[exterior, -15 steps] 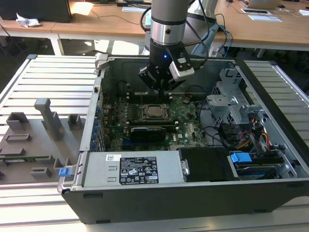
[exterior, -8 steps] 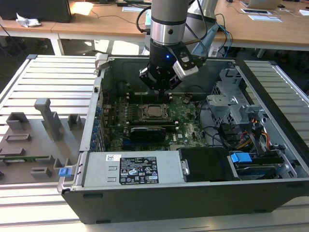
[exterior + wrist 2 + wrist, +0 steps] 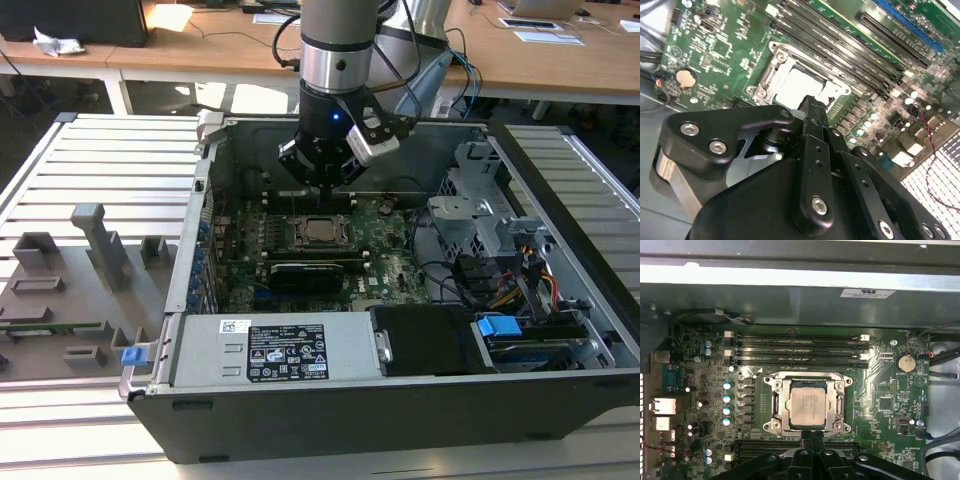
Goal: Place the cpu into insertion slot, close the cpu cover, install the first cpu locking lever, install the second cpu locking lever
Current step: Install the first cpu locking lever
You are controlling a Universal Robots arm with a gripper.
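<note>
The cpu lies flat in the insertion slot on the green motherboard, its silver top facing up. The cpu cover lies down around it as a metal frame, the chip showing through its window. In the second wrist view the cpu and the cover sit just beyond the fingertips. My gripper hovers at the socket's edge with its two black fingers pressed together and nothing between them. In the exterior view the gripper hangs just above the cpu. I cannot make out the locking levers.
The motherboard sits deep in an open computer case with metal walls on all sides. Memory slots run along two opposite sides of the socket. A drive cage and cables fill the exterior view's right. Grey fixtures stand outside the case.
</note>
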